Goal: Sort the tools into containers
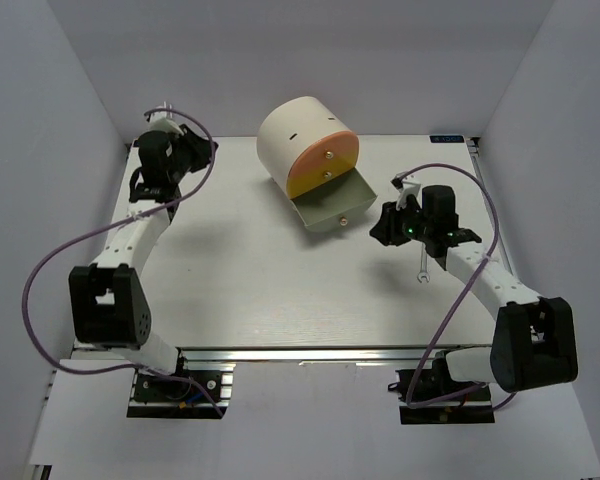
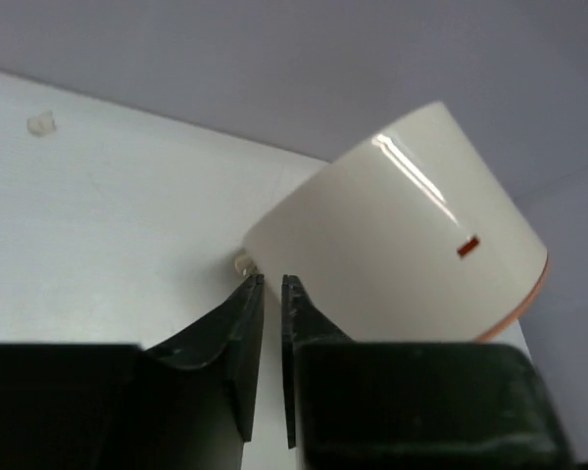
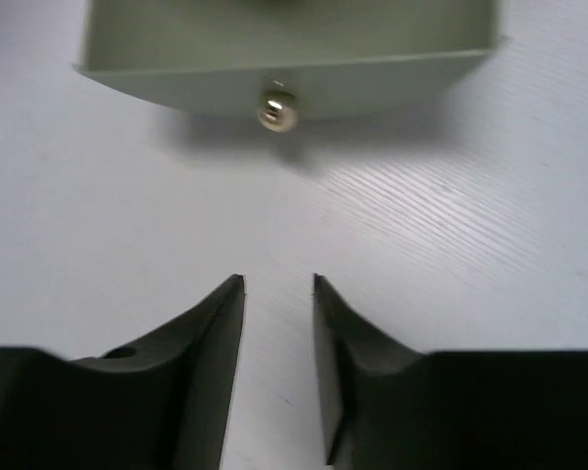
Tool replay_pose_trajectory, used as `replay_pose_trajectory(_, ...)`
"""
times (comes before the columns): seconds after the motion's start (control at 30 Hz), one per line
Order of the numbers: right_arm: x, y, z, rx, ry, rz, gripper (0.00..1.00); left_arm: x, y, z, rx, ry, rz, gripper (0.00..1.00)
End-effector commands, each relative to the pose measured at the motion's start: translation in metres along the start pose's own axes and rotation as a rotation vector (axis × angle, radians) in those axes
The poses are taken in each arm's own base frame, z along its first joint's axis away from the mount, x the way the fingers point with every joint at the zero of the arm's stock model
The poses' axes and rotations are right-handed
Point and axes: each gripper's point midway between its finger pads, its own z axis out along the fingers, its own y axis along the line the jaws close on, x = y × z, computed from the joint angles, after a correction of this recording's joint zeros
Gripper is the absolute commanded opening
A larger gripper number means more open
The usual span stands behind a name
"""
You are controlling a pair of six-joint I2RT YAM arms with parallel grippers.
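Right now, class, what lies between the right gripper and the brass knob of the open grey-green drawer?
Nothing: the right wrist view shows only bare white table between the right gripper and the brass knob of the grey-green drawer.

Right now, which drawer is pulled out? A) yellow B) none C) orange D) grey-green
D: the grey-green drawer juts out from the cabinet, its brass knob toward the right claw, while the orange drawer and yellow drawer sit flush.
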Motion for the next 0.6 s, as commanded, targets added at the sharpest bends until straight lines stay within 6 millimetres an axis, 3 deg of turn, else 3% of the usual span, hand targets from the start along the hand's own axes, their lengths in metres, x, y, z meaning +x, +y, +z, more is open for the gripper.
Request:
replay_pose_trajectory(0.0, 0.027, -0.044, -0.018, 0.217, 0.124, 0.027, 0.43, 0.022, -0.007, -0.041, 0.013, 0.037, -0.032, 0.23)
replay_pose_trajectory(0.1, 0.055, -0.082, -0.029, 0.404, 0.24, 0.139, 0.53, 0.062, 0.003, -0.069, -0.005, 0.123, -0.05, 0.27)
replay_pose_trajectory(0.13, 0.064, -0.094, -0.035, 0.475, 0.269, 0.168, 0.53, 0.058, -0.005, -0.085, 0.008, 0.104, -0.044, 0.36)
replay_pose_trajectory(0.17, 0.068, -0.1, -0.037, 0.501, 0.283, 0.189, 0.53, 0.063, -0.004, -0.093, 0.005, 0.11, -0.048, 0.38)
replay_pose_trajectory(0.2, 0.074, -0.107, -0.038, 0.518, 0.3, 0.213, 0.54, 0.082, 0.004, -0.103, -0.015, 0.152, -0.058, 0.4)
replay_pose_trajectory(0.27, 0.077, -0.123, -0.045, 0.597, 0.3, 0.217, 0.56, 0.08, -0.002, -0.123, -0.003, 0.13, -0.053, 0.46)
replay_pose_trajectory(0.3, 0.077, -0.129, -0.046, 0.62, 0.297, 0.221, 0.56, 0.098, 0.006, -0.133, -0.031, 0.172, -0.069, 0.47)
replay_pose_trajectory(0.37, 0.076, -0.143, -0.052, 0.693, 0.293, 0.207, 0.59, 0.096, 0.001, -0.148, -0.024, 0.149, -0.066, 0.5)
replay_pose_trajectory(0.43, 0.08, -0.151, -0.05, 0.712, 0.314, 0.204, 0.59, 0.109, 0.006, -0.159, -0.042, 0.174, -0.074, 0.51)
replay_pose_trajectory(0.57, 0.081, -0.166, -0.044, 0.73, 0.325, 0.218, 0.59, 0.116, 0.007, -0.179, -0.054, 0.176, -0.084, 0.52)
